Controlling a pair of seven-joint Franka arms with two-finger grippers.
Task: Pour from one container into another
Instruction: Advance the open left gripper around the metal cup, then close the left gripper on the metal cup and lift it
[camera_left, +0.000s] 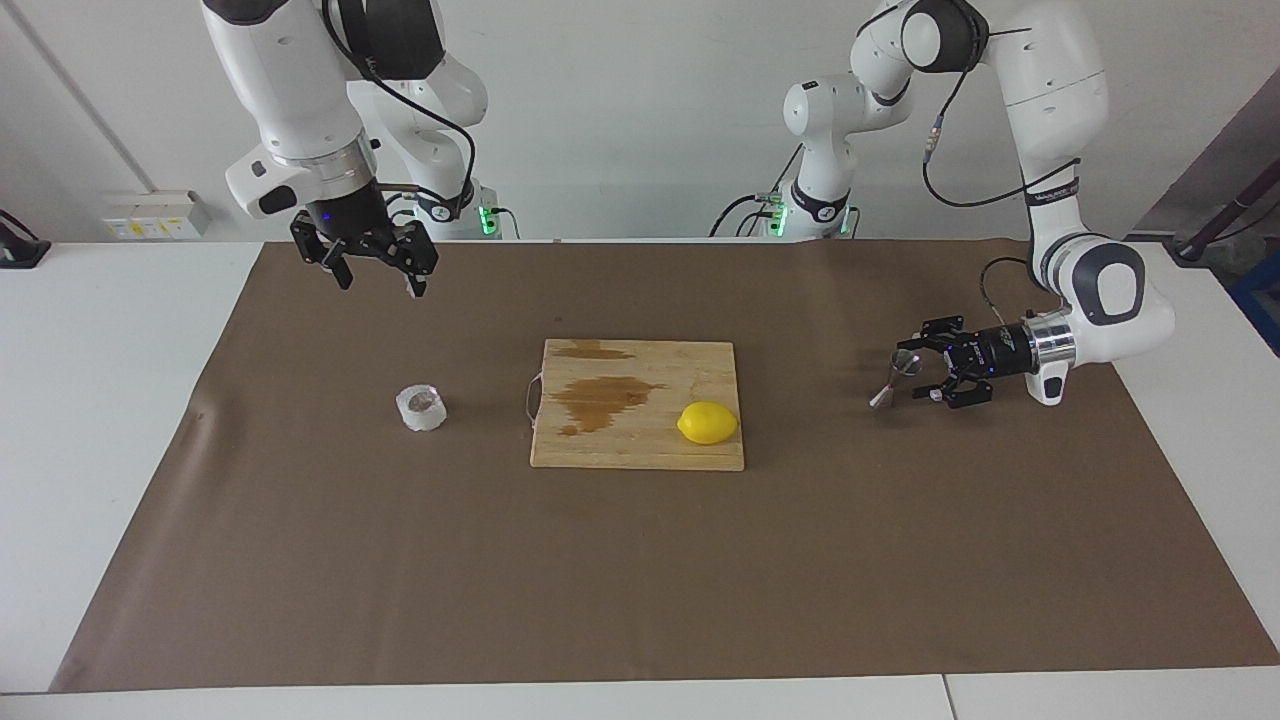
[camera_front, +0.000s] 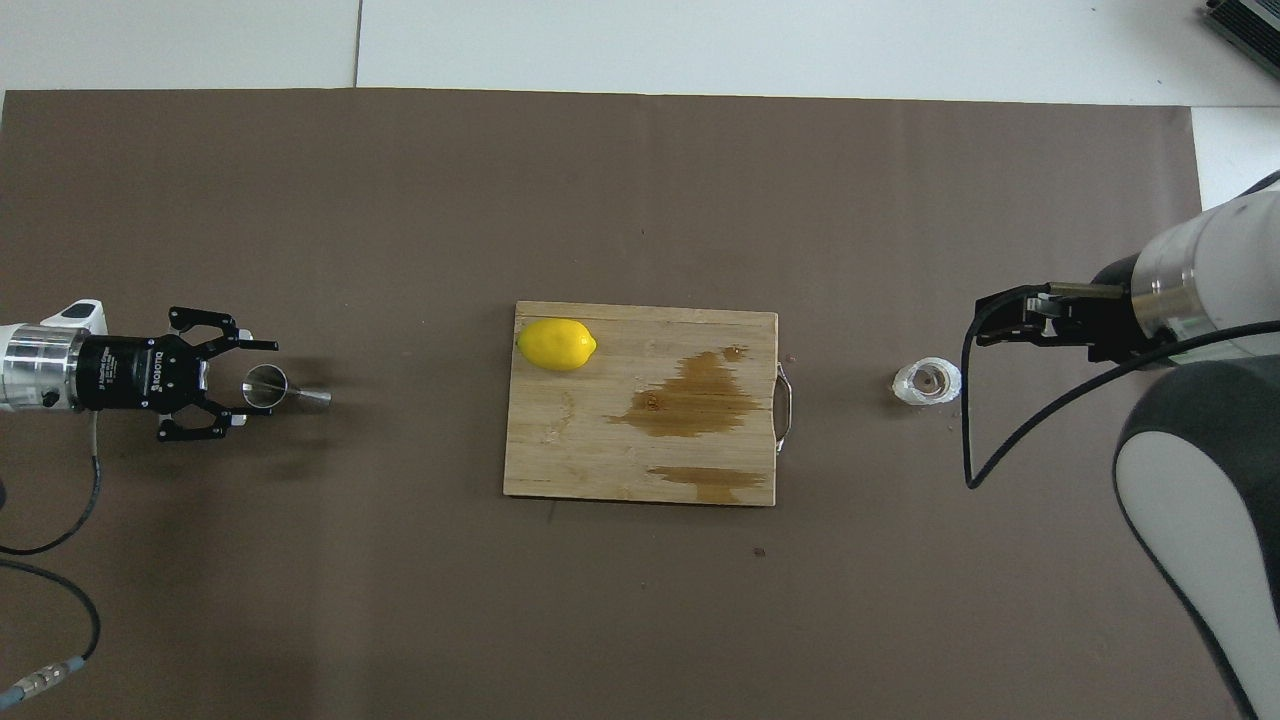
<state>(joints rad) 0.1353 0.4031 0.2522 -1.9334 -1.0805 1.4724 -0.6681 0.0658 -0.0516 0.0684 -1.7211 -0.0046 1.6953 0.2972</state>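
Brown mat: my left gripper (camera_left: 918, 379) starting to close around jigger (camera_left: 893, 379), contact unclear; cup (camera_left: 421, 408) at right gripper's (camera_left: 375, 278) six o'clock, fingers apart.

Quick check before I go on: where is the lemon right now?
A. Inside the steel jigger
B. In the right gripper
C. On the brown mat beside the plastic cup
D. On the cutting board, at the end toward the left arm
D: the lemon rests on the wooden cutting board, at the board's end toward the left arm, apart from the brown stains on the wood.
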